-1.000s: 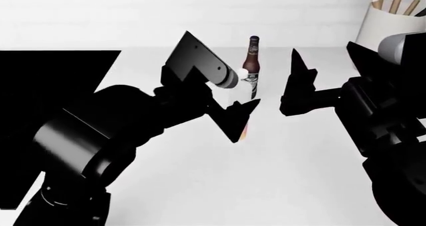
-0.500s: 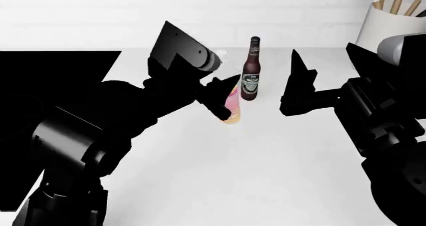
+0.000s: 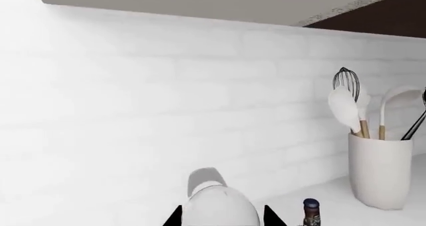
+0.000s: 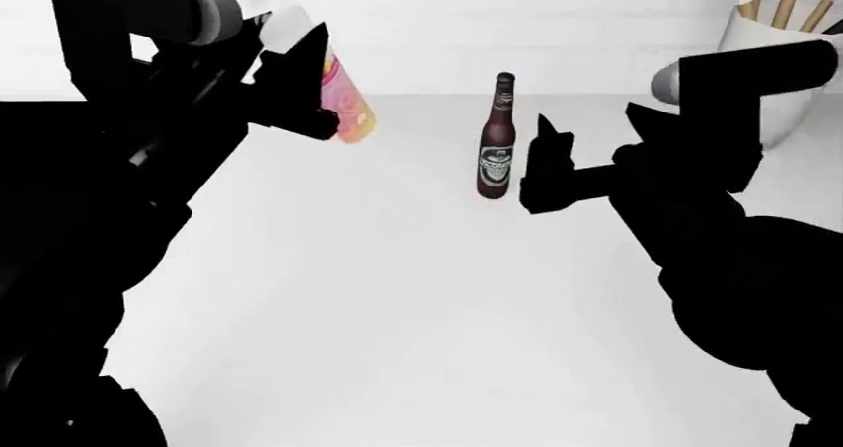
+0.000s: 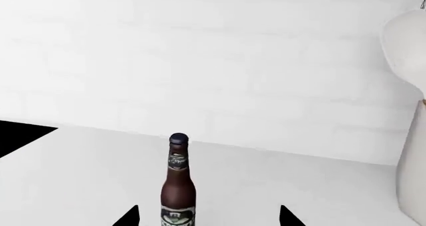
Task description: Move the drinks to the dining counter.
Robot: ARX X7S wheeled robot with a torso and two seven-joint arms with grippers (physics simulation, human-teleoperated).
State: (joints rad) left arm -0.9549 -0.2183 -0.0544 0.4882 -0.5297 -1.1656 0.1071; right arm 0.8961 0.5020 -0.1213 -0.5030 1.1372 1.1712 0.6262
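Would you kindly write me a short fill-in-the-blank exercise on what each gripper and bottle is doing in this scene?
1. The left gripper holds the pink-and-yellow bottle lifted ____ the white counter.
2. The beer bottle stands ____ on the counter.
3. The right gripper is open beside the ____ bottle.
4. The utensil holder holds a wire ____.

Missing words: off; upright; beer; whisk

1. The scene was lit brightly and evenly; no light source could be made out.
2. White surfaces were washed out, nearly without shadows.
3. Arms were rendered as flat black silhouettes.
4. Slight softness was seen throughout.
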